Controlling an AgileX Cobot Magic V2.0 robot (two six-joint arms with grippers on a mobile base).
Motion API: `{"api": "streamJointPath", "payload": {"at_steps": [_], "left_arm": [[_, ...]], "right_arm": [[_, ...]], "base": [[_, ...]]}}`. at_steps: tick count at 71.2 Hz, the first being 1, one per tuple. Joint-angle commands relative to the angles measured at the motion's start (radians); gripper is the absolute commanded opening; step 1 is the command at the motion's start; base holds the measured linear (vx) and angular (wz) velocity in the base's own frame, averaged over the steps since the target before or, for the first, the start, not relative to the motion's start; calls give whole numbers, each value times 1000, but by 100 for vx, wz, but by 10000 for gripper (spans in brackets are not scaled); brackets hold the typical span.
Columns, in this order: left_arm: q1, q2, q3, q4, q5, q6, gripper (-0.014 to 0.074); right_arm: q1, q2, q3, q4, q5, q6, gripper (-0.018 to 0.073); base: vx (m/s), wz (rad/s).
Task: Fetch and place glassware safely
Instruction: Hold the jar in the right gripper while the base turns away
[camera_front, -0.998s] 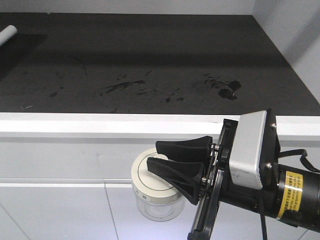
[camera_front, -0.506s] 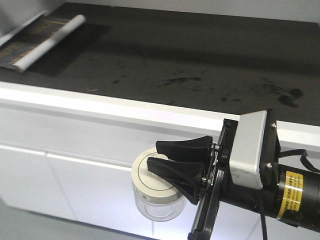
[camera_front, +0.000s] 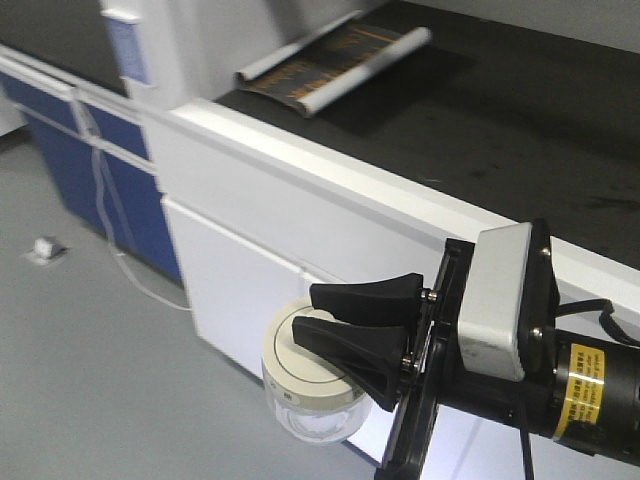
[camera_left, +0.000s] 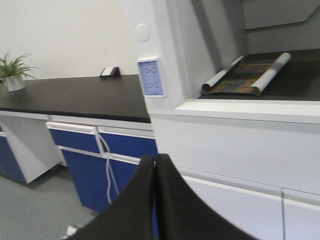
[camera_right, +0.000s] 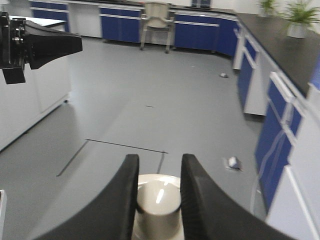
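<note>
The glassware (camera_front: 312, 408) is a small clear jar with a round cream-white lid and hangs in the air above the grey floor. My right gripper (camera_front: 303, 315) is shut on the lid's central knob (camera_right: 159, 199), with one black finger on each side of it. In the right wrist view the gripper (camera_right: 160, 164) points down at the floor and most of the jar's body is hidden under the lid. My left gripper (camera_left: 153, 159) is shut with nothing between its fingers and faces the white cabinets. Its black fingers (camera_right: 54, 44) also show at the upper left of the right wrist view.
A black-topped bench with white cabinet fronts (camera_front: 290, 210) runs behind the jar, and a half-rolled mat (camera_front: 335, 55) lies on it. Blue cabinets (camera_front: 105, 165) with a hanging white cable stand to the left. A small white object (camera_front: 44, 247) lies on the floor. A chair (camera_right: 157, 15) stands far off.
The view has swung left and back from the bench, so floor and blue cabinets now show. The right gripper still holds the jar in the same pose.
</note>
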Motion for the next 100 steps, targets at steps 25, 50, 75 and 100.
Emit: {"api": "streamJointPath", "payload": {"at_steps": [25,50,75,100], "left_arm": [[-7,8,-27,-3,-72,-9,-7],[-7,8,-27,-3,-71,-9,-7],[-7,8,-27,-3,-72,-9,-7],[-7,8,-27,-3,-72,-9,-7]], "right_arm": [[0,-24,-30,47,-68,-5,-3],[0,-24,-30,47,-68,-5,-3],[0,-24,-30,47,-68,-5,-3],[0,-24,-30,47,-68,-5,-3]], "base": [[11,61],[18,66],[24,77],[28,64]]}}
